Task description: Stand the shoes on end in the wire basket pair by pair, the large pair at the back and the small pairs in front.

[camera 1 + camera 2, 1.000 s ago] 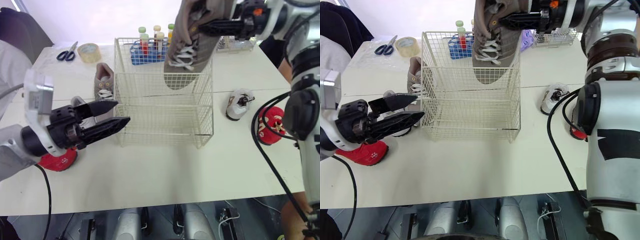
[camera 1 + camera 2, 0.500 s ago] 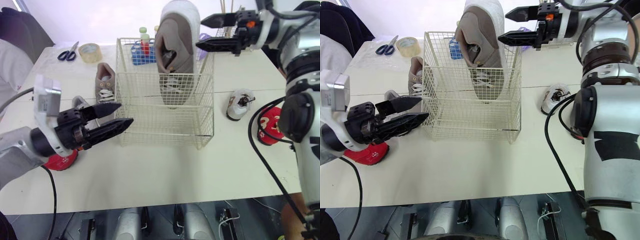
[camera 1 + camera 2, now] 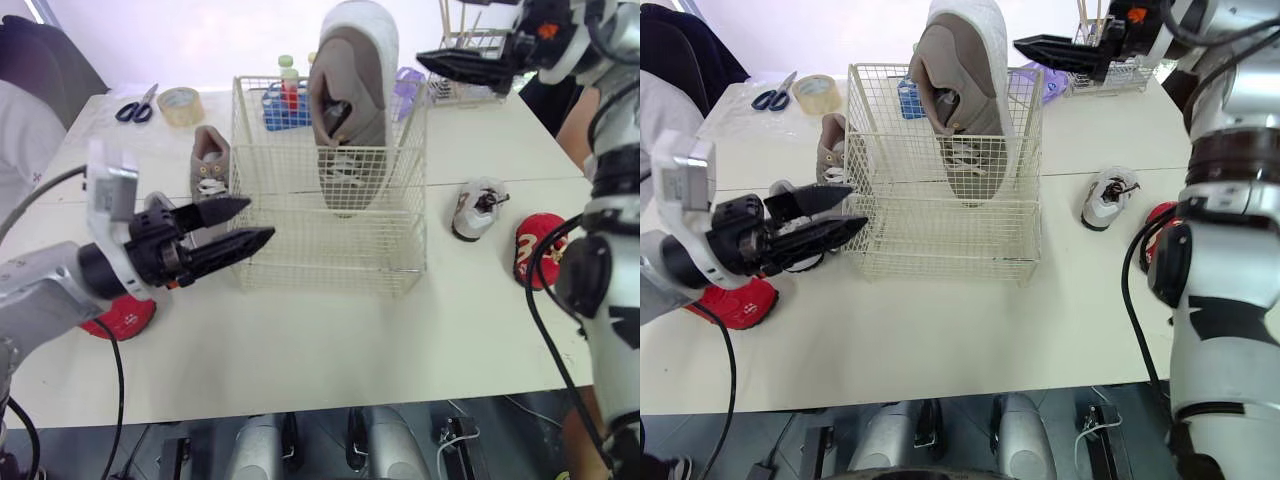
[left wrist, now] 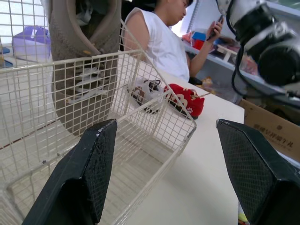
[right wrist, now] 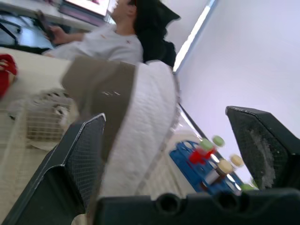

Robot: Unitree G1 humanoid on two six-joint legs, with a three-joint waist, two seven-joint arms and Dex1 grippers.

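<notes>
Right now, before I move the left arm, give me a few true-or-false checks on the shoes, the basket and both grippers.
1. The large brown shoe stands on end, toe down, inside the wire basket. True.
2. The right gripper is shut on that shoe. False: it is open and clear of the shoe, up beside the basket's far right corner.
3. The left gripper holds a red shoe. False: it is open and empty near the basket's front left corner; the red shoe lies on the table under that arm.
4. The second large shoe lies on the table left of the basket. True.
5. The small grey shoe is in the basket. False: it lies on the table right of it.
</notes>
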